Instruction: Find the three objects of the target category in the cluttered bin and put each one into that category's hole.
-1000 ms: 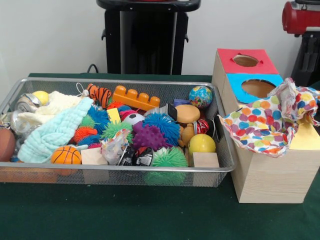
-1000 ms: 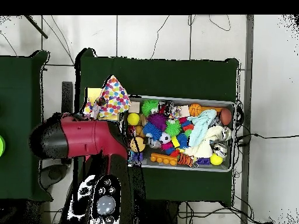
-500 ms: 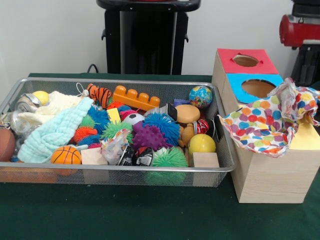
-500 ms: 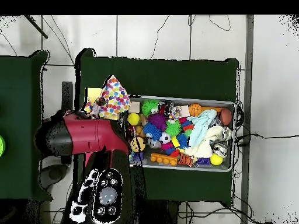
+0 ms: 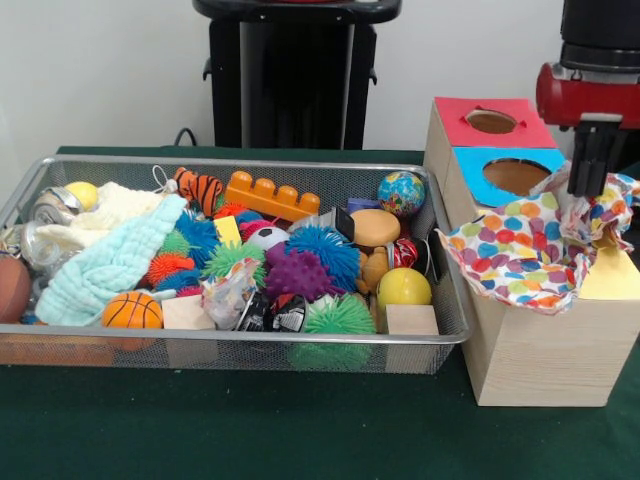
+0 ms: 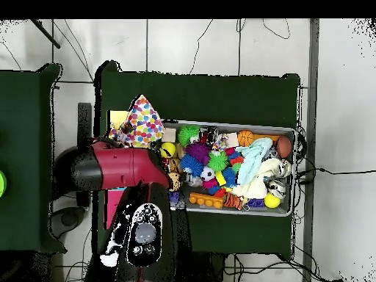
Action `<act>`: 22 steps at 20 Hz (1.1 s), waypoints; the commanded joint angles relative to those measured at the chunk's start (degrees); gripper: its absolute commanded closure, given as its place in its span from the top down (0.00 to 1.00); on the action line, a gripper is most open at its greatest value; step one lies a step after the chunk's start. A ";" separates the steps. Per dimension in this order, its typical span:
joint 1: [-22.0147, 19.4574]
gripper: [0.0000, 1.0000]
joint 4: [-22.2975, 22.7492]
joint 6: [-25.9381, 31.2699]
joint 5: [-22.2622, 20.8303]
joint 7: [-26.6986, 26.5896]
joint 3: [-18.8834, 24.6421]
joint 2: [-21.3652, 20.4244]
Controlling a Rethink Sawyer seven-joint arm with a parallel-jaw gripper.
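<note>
The jaws are closed: the black gripper [image 5: 592,160] under the red and black arm [image 6: 121,167] hangs just above the crumpled polka-dot cloth [image 5: 520,245]. That cloth drapes over the pale wooden box [image 5: 540,350], beside its blue panel hole [image 5: 516,176] and red panel hole [image 5: 491,121]. The silver wire-mesh bin [image 5: 440,335], packed with toys, stands just beside the box on the green table [image 5: 300,430].

The cloth [image 5: 535,245] on the pale wooden box [image 5: 545,355] is white with dots of many colours — red, orange, blue, green. The box's panels are red [image 5: 495,122], blue and yellow [image 5: 512,175]. The table cover [image 5: 300,430] is dark green — the arm [image 5: 590,95] red and black.
</note>
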 commanded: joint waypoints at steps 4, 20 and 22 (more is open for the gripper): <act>-1.94 0.00 -1.19 -1.80 -1.07 5.53 3.47 2.72; 2.70 0.00 -3.90 15.98 -0.26 7.79 -1.59 -7.85; 2.96 0.00 -4.25 16.51 -0.17 8.21 -1.82 -8.09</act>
